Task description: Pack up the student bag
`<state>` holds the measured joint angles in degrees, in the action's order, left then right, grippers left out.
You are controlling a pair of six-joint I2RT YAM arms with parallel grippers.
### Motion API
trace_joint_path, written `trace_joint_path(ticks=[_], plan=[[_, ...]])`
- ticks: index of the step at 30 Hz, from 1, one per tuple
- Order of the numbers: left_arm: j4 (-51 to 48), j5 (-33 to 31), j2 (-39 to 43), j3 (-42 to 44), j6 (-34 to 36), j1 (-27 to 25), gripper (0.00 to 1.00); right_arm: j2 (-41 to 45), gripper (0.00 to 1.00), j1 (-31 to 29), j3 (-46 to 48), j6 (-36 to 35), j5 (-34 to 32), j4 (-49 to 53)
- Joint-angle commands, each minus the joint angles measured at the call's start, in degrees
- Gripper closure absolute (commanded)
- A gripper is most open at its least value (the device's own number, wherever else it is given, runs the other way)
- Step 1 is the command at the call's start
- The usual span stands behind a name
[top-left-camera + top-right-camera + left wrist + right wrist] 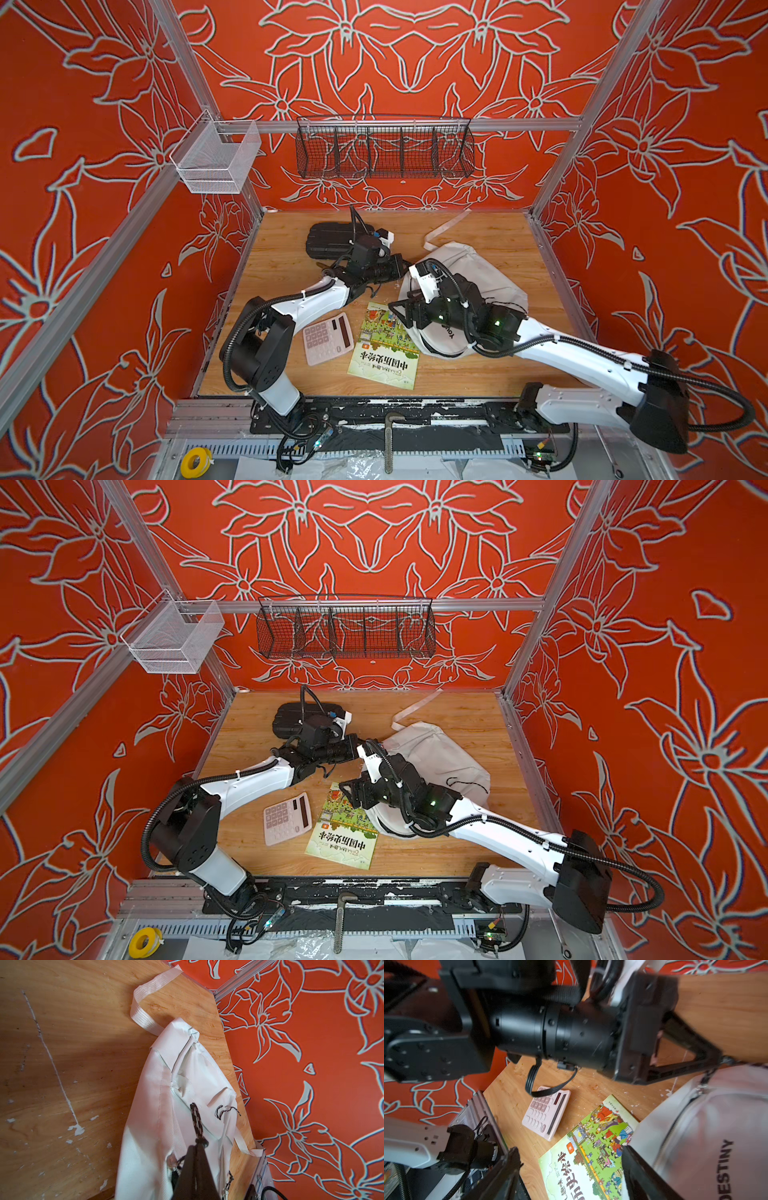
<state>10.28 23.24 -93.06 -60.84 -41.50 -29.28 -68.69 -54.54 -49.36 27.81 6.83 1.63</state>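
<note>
Left gripper [199, 1146] clamps a cord [195, 1119] on the bag [149, 1136]; right gripper [569, 1150], jaws apart, should straddle the book [600, 1136] edge squarely.

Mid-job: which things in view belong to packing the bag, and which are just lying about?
Job: student bag; its black cord zipper pull, pinched in the shut left hand; picture book, pink calculator and black case, probably to go in.
Lying about: black wire basket; white mesh basket; yellow tape roll; metal tool by the front rail.
</note>
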Motion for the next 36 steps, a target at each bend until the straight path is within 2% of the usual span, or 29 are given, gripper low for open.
trace_joint_path(ticks=[1, 8, 15, 18, 21, 25, 29, 33, 36], plan=[[-0.7, -0.4, 0.5, -2.2, -2.8, -0.2, 1.00, -2.5, 0.20, -1.8, 1.6, 1.3, 1.4, -0.4], [-1.8, -0.6, 0.9, -3.0, -6.1, -0.1, 1.00, -5.5, 0.18, -3.8, 3.2, 6.1, -7.3, 2.4], [-2.7, -1.4, 2.1, -2.4, -7.0, -0.2, 1.00, -2.7, 0.18, -6.6, 2.8, 11.6, -29.4, 13.9], [-3.3, -1.5, 2.9, -2.3, -6.7, -0.2, 1.00, -1.4, 0.17, -6.6, 3.1, 11.6, -34.6, 15.9], [-3.3, -1.4, 3.5, -2.2, -7.0, -0.2, 1.00, -3.2, 0.14, -6.3, 4.2, 10.6, -36.3, 14.5], [-3.1, -1.1, 4.1, -2.0, -8.0, -0.2, 1.00, -7.8, 0.13, -5.2, 3.7, 10.3, -33.7, 11.0], [-2.5, -0.4, 5.0, -1.1, -9.7, -0.3, 1.00, -12.0, 0.11, -4.2, 2.4, 12.2, -34.0, 7.7], [-1.7, -0.1, 5.9, 0.1, -11.2, -0.3, 1.00, -14.6, 0.10, -4.1, 4.6, 10.3, -31.2, -3.9], [-1.8, 0.2, 6.1, 0.4, -11.2, -0.3, 1.00, -15.4, 0.10, -4.1, 6.2, 9.2, -32.6, -8.3]])
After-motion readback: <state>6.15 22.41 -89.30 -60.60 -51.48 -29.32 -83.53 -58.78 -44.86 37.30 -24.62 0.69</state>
